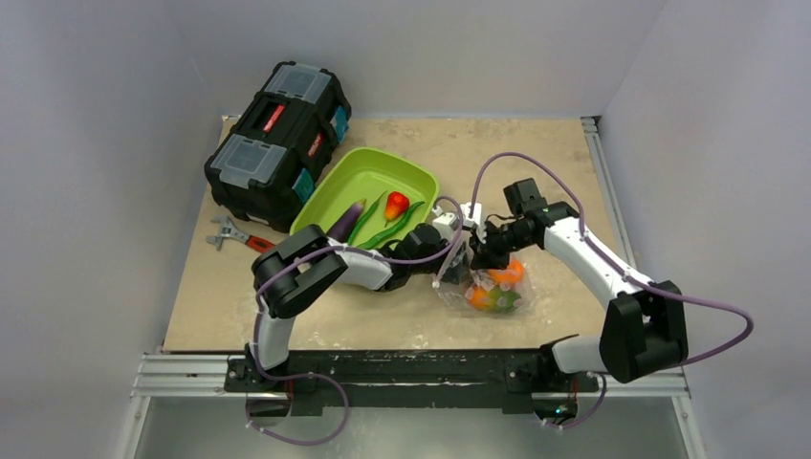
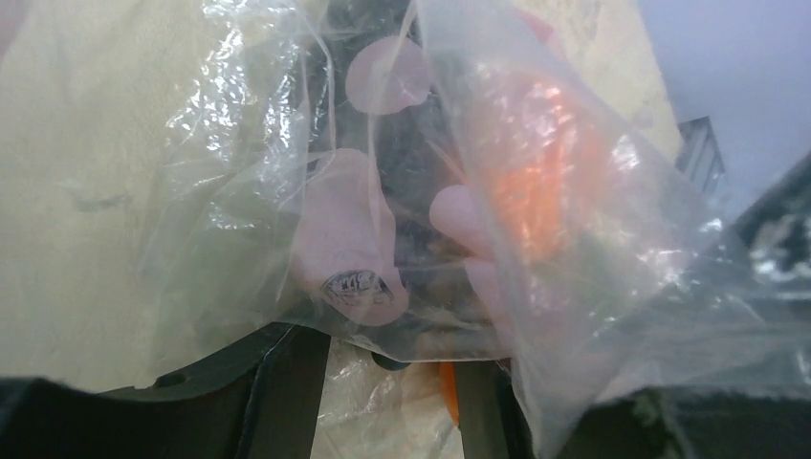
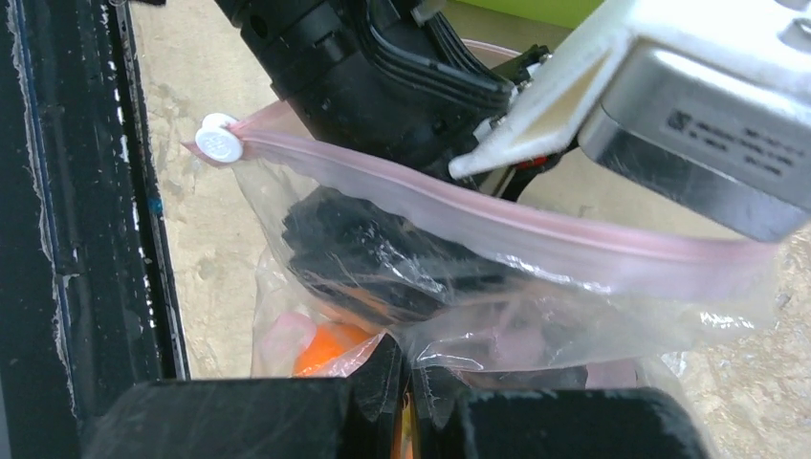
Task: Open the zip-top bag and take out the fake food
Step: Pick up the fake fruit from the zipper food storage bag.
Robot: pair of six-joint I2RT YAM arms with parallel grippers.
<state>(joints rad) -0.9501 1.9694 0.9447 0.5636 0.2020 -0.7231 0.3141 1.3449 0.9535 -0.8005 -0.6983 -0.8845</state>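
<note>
The clear zip-top bag (image 1: 486,290) lies on the table at centre right, with orange fruit (image 1: 508,272) and a green piece (image 1: 503,301) inside. My right gripper (image 1: 478,256) is shut on the bag's film (image 3: 497,325) just below the pink zip strip (image 3: 536,229). My left gripper (image 1: 448,268) is open and reaches into the bag mouth; one black finger (image 3: 363,249) shows through the plastic. In the left wrist view the fingers (image 2: 287,392) stand apart under crinkled film, with orange fruit (image 2: 540,182) ahead. The eggplant (image 1: 346,220), green pod (image 1: 392,229) and red pepper (image 1: 397,204) lie in the green tray (image 1: 368,167).
A black toolbox (image 1: 277,143) stands at the back left beside the tray. A red-handled wrench (image 1: 239,237) lies left of the left arm. The bag's white slider (image 3: 218,143) sits at one end of the strip.
</note>
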